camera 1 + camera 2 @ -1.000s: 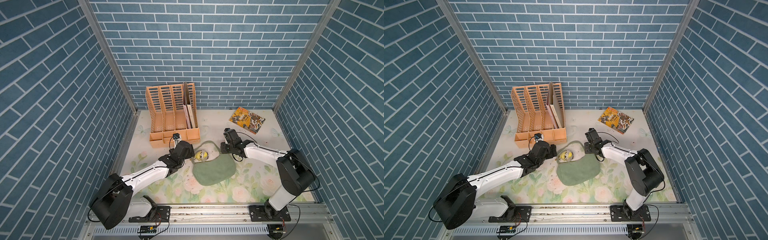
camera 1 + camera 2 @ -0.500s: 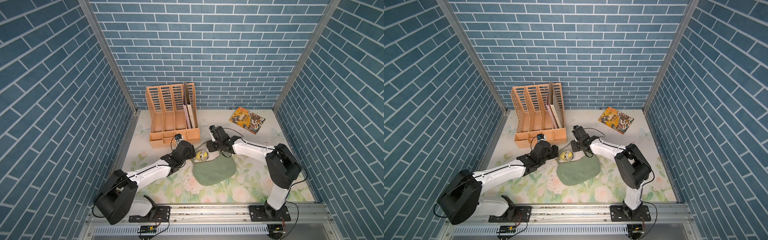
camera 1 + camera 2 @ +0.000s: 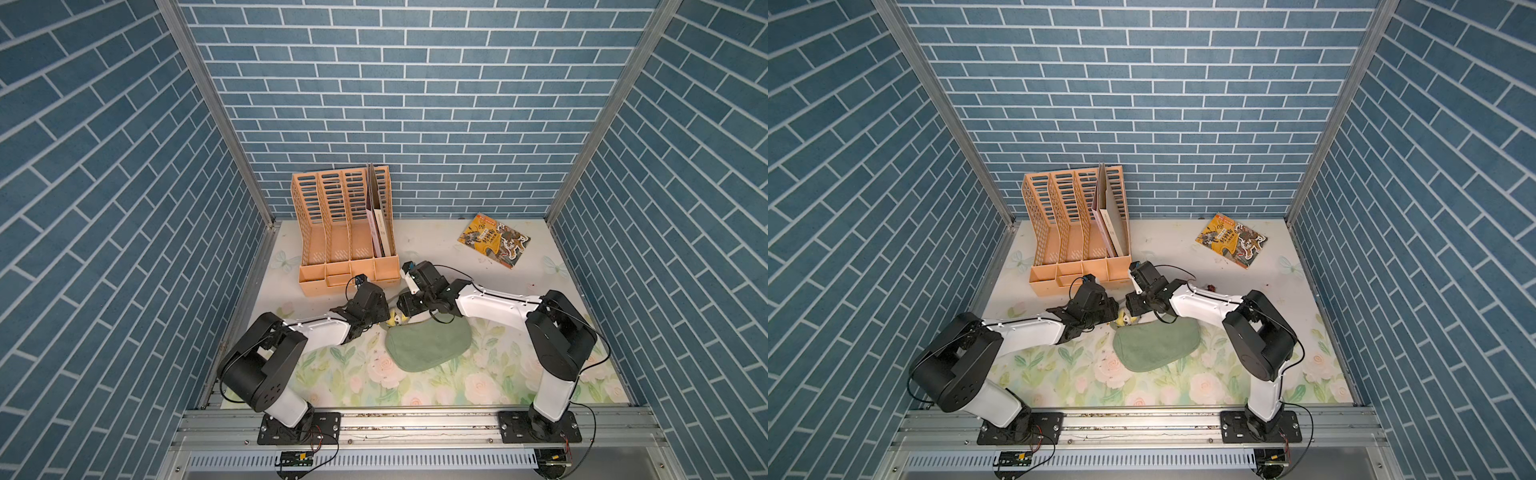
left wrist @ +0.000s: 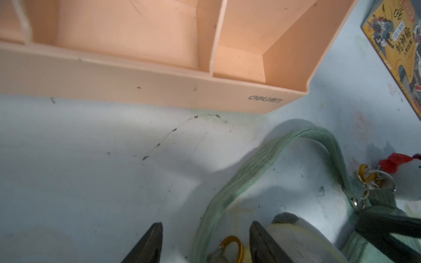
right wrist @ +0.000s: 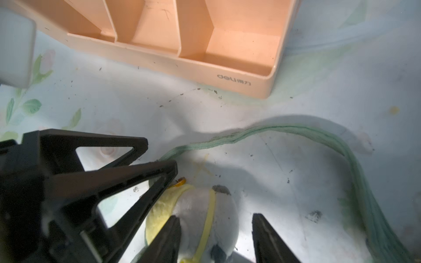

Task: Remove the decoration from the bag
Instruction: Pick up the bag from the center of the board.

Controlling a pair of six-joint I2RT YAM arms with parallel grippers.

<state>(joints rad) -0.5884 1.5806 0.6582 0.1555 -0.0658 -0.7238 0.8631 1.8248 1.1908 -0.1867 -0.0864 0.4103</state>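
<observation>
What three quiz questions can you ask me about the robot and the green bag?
1. True or false: the bag lies inside the rack.
2. What is the right gripper around? A) toy B) apple C) nothing
3. What colour is the rack?
Key: 1 false; 2 C; 3 orange.

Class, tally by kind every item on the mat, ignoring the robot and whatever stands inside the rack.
orange file rack: 1
green shoulder bag: 1
book: 1
plush charms, one yellow-and-white, one red-and-white: 2
Total: 5
</observation>
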